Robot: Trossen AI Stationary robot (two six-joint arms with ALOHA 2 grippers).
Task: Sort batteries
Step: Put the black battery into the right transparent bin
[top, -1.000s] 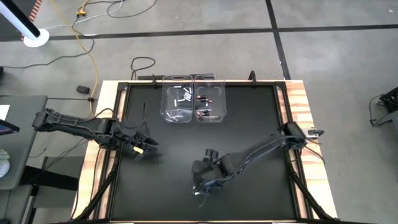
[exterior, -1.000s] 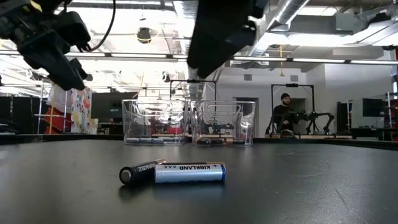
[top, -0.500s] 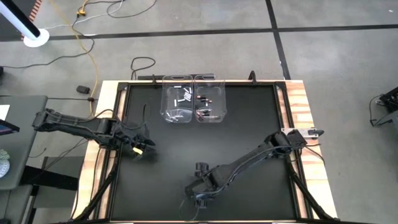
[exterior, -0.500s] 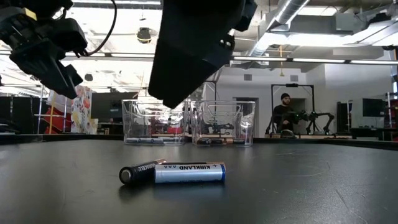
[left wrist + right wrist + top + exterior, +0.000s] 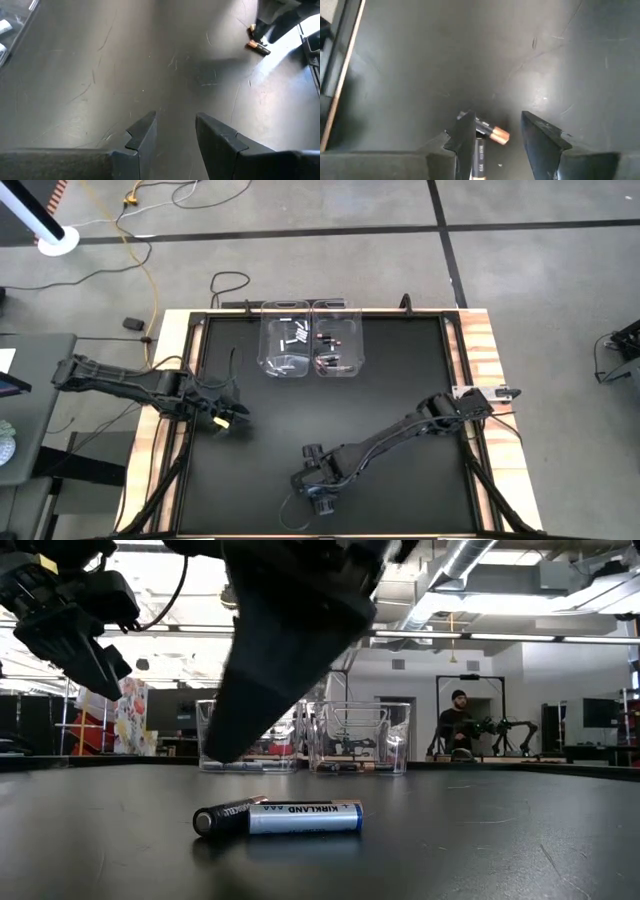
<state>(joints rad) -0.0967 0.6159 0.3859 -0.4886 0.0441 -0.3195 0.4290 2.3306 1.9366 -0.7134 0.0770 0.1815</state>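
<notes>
Two batteries lie side by side on the black table near its front edge: a dark one (image 5: 222, 818) with a copper end (image 5: 500, 135) and a white and blue one (image 5: 303, 817). My right gripper (image 5: 495, 120) hangs open just above them, pointing steeply down, one finger on either side of the dark battery, touching nothing that I can see. It shows in the high view as well (image 5: 314, 490). My left gripper (image 5: 231, 420) waits open above the table's left side, with nothing between its fingers (image 5: 175, 125).
Two clear bins stand side by side at the table's far edge. The left bin (image 5: 285, 352) holds white batteries and the right bin (image 5: 337, 352) holds dark ones with reddish ends. Bare black table lies between the bins and the arms. A person sits far behind the table (image 5: 458, 722).
My right gripper has come down and toward the table's near edge, rolling at the wrist, until it hangs over the two loose batteries. The batteries have not moved.
</notes>
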